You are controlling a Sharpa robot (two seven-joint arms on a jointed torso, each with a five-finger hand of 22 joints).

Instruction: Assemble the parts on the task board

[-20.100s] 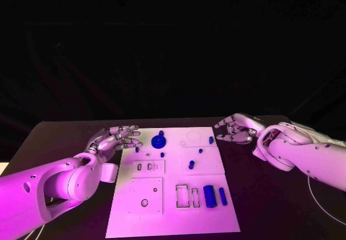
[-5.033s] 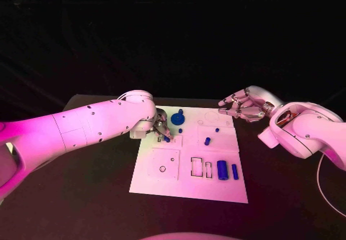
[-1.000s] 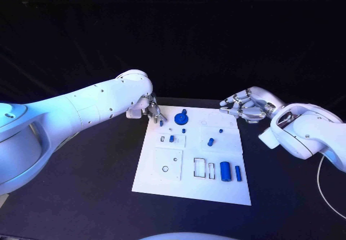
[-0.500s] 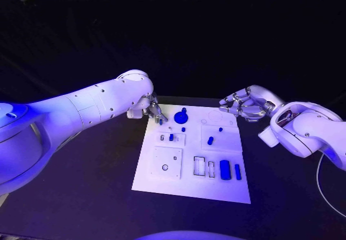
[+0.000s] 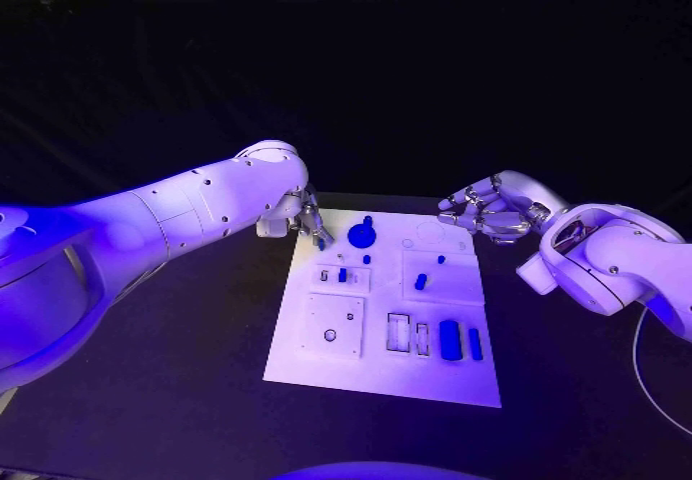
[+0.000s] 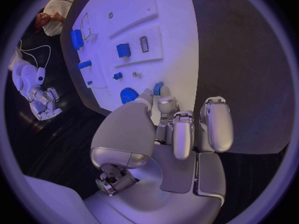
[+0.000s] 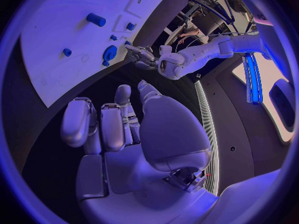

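Early by the look of it, with left hand (image 5: 306,228) pinching a small blue part (image 6: 158,88) at board's (image 5: 378,370) ten o'clock corner, right hand (image 5: 488,212) curled empty at two o'clock, several pieces still loose

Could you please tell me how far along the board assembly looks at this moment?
Early. Several blue parts lie on the white board; a blue disc sits at its far end. The left hand pinches a small blue piece by the far left corner. The right hand hovers curled, holding nothing.
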